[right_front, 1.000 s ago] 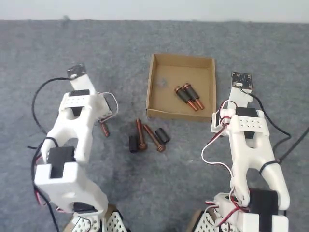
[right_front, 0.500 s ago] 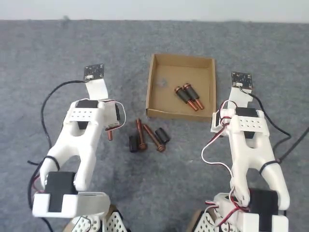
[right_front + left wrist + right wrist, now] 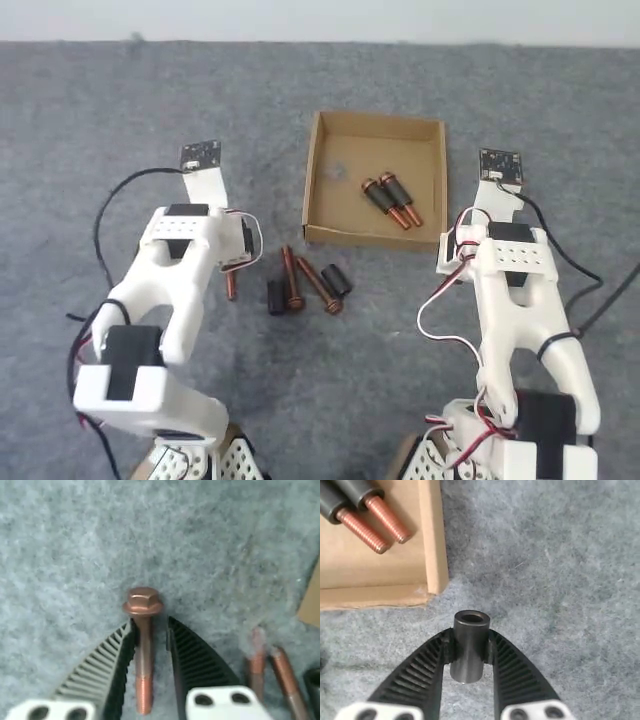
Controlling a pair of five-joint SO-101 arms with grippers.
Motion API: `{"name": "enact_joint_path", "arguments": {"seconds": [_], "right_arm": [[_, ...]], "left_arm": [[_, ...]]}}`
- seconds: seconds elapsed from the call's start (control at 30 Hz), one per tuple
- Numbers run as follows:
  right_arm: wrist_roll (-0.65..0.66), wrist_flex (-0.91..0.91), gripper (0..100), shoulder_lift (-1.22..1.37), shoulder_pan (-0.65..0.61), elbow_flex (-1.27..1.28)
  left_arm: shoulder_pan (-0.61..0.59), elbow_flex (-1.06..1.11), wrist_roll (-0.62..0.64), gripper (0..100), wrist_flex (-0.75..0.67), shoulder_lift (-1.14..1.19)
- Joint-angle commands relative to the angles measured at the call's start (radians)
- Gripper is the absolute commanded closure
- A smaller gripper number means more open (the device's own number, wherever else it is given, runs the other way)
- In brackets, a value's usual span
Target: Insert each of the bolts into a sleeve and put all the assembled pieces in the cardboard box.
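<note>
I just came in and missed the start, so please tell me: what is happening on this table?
An assembly job is partway done. The left hand is part open around a copper bolt, and the right hand is shut on a black sleeve beside the cardboard box. Two assembled pieces already lie in the box. Two more bolts and two sleeves lie loose on the grey mat near the box.
</note>
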Motion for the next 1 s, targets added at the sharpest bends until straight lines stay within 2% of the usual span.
{"name": "enact_joint_path", "arguments": {"seconds": [0.0, 0.4, 0.57, 0.83, 0.97], "right_arm": [[0.012, -0.008, 99.2, -0.005, 0.015, -0.009], [0.012, -0.008, 99.2, -0.005, 0.015, -0.009], [0.012, -0.008, 99.2, -0.005, 0.015, -0.009], [0.012, -0.008, 99.2, -0.005, 0.015, -0.008], [0.012, -0.008, 99.2, -0.005, 0.015, -0.008]], "left_arm": [[-0.011, -0.061, 0.058, 90, -0.018, -0.003], [-0.015, -0.070, 0.068, 91, 0.009, 0.000], [-0.009, -0.073, 0.068, 99, -0.005, 0.015], [-0.011, -0.226, 0.068, 94, 0.137, 0.152], [-0.011, -0.251, 0.066, 94, 0.153, 0.176]]}}
